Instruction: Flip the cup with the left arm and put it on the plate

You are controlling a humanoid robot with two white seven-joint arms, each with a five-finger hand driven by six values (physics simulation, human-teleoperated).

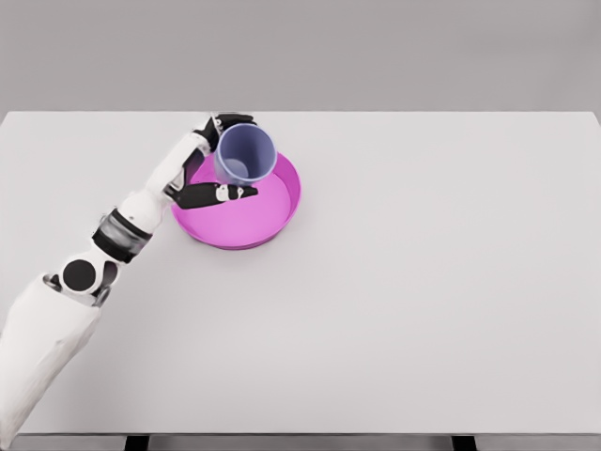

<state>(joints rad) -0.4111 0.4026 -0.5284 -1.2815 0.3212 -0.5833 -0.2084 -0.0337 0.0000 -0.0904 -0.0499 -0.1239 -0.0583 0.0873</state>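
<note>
A lavender-blue cup [246, 155] stands mouth-up over the far middle part of a magenta plate [272, 218]. My left hand [220, 160] is around the cup: dark fingers curl behind its far rim and the thumb [218, 194] lies across the plate just below it. The cup's base is hidden by its own wall, so I cannot tell whether it touches the plate. The left arm reaches in from the lower left corner. No right arm appears in the head view.
A white table [423, 282] carries the plate left of its middle. Its front edge runs along the bottom of the view, its far edge at the grey wall.
</note>
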